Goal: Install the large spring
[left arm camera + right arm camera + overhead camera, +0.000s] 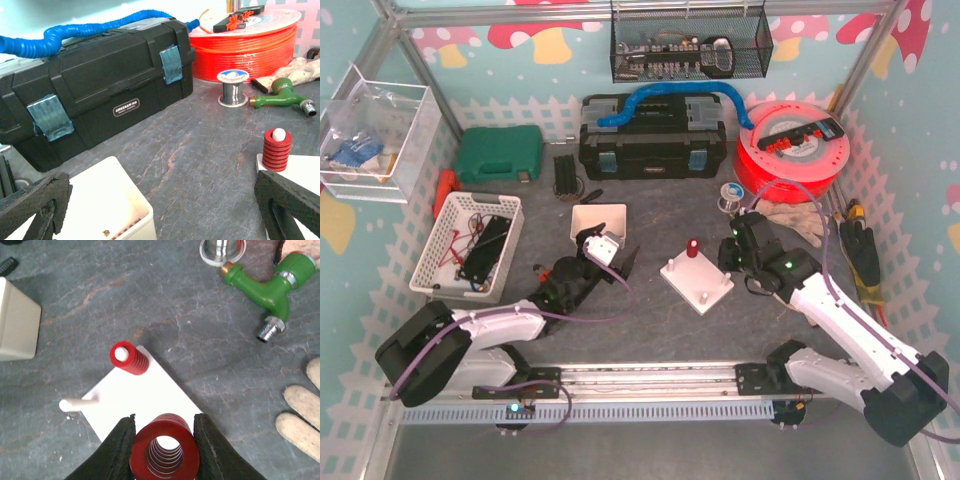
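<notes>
**Right wrist view: large spring pinched over the white plate**

Right wrist camera shows the right pincer [165, 437] closed part-way, its two black fingers [120, 450] pressed against opposite sides of the large spring [164, 455]. The red coil sits between them with its open bore facing the camera. It overlaps the nearest edge of the white base plate [145, 400]; whether it touches the plate cannot be told.

On that plate a small red spring [129, 358] already stands over one peg. A bare white peg [77, 404] rises at another corner, apart from the held coil. Beyond the plate, on the grey worktop [150, 300], lie a green tap [272, 287], a solder spool [222, 249] and the fingers of a glove [300, 420].

From above, the plate lies near the middle of the worktop, slightly toward the right edge. The right pincer hangs just beside it on the right-edge side, and the coil itself is hidden there.

The left pincer [165, 210] is spread wide and holds nothing. It hovers left of the middle over a white tray [115, 200], facing the black toolbox [100, 90] at the far edge and the orange reel [245, 45] in the far right corner.
</notes>
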You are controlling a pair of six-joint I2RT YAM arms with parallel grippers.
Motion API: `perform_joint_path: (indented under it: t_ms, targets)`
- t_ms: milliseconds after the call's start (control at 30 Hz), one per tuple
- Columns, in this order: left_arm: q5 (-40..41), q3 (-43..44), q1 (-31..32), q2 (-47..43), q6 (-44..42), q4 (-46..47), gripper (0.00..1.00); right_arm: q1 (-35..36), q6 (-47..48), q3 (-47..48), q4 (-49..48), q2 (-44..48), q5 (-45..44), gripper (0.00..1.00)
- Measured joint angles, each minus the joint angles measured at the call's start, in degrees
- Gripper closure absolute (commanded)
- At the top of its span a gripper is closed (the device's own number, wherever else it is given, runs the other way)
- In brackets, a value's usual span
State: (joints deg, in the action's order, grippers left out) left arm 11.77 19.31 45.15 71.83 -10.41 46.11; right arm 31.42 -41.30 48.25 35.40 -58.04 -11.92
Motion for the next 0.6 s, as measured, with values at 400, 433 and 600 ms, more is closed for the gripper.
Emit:
perform_joint_path:
  t_ms: [400,433,600]
  targets:
    - [0.02,-0.02,0.00,-1.68,0.20,-0.68,0.01,0.00,0.50,-7.50,1.62,3.26,1.18,1.00]
    - [0.02,0.00,0.00,-1.70,0.22,-0.72,0.01,0.00,0.50,-7.58,1.29,3.26,1.03,1.00]
    - [0.02,0.00,0.00,-1.73,0.72,-0.90,0.01,0.00,0.50,-8.81,-1.60,3.21,-0.02,1.00]
